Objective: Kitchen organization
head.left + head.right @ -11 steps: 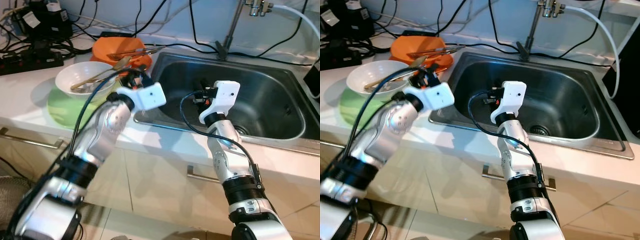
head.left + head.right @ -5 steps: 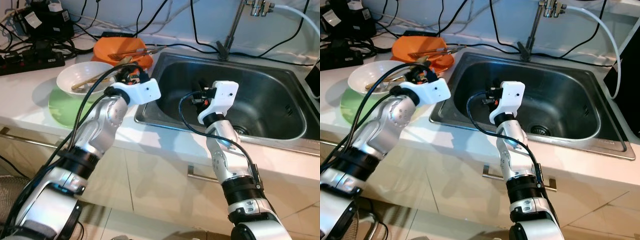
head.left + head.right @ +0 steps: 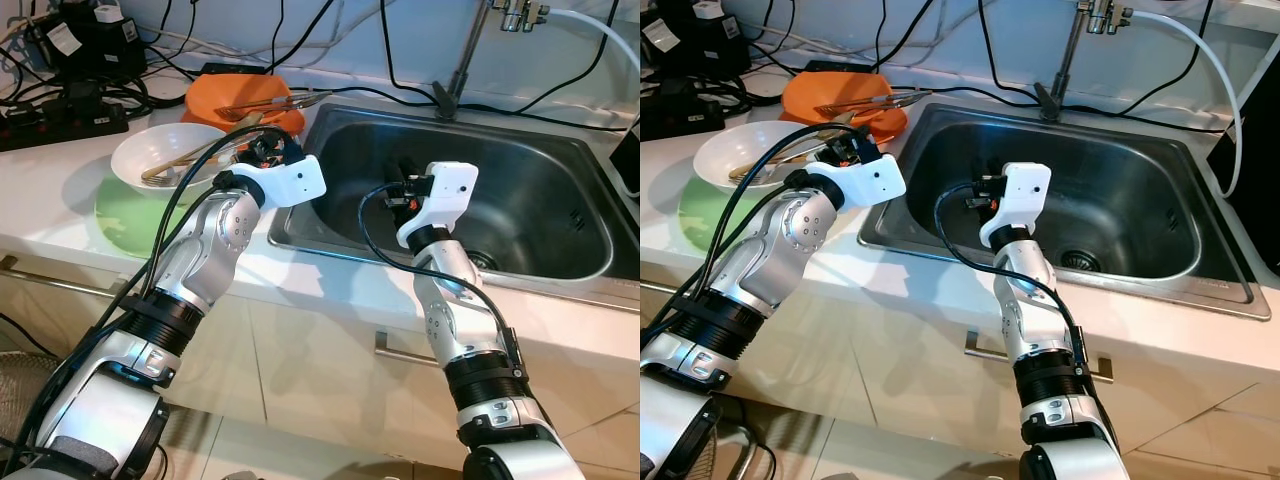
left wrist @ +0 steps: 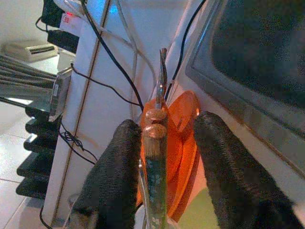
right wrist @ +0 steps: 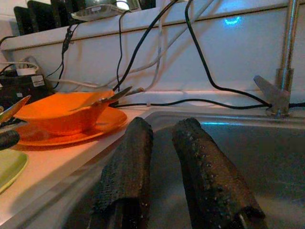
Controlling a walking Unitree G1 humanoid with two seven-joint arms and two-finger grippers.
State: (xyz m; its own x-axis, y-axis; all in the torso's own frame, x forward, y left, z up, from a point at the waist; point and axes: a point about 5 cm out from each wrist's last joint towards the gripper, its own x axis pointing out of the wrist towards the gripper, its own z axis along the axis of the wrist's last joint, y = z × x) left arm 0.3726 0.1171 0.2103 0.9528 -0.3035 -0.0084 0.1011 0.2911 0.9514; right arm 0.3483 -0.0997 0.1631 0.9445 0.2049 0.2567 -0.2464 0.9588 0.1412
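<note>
A white bowl (image 3: 160, 150) sits on a green plate (image 3: 125, 215) on the counter left of the sink, with wooden-handled utensils (image 3: 190, 160) lying across it. Behind it stands an orange bowl on an orange plate (image 3: 240, 100), also holding utensils. My left gripper (image 3: 265, 150) hovers at the white bowl's right rim. It is open, and a utensil handle (image 4: 155, 157) stands between its fingers (image 4: 119, 167), close to one of them. My right gripper (image 3: 400, 190) hangs above the sink, its fingers (image 5: 126, 167) almost together with nothing between them.
The steel sink (image 3: 520, 200) takes up the right half, with a faucet (image 3: 465, 60) behind it. A power strip (image 3: 60, 115) and many black cables lie along the back of the counter. Cabinet fronts with handles run below the counter edge.
My left gripper has shifted a little to the left and farther back, to the white bowl's rim. The right arm has not moved.
</note>
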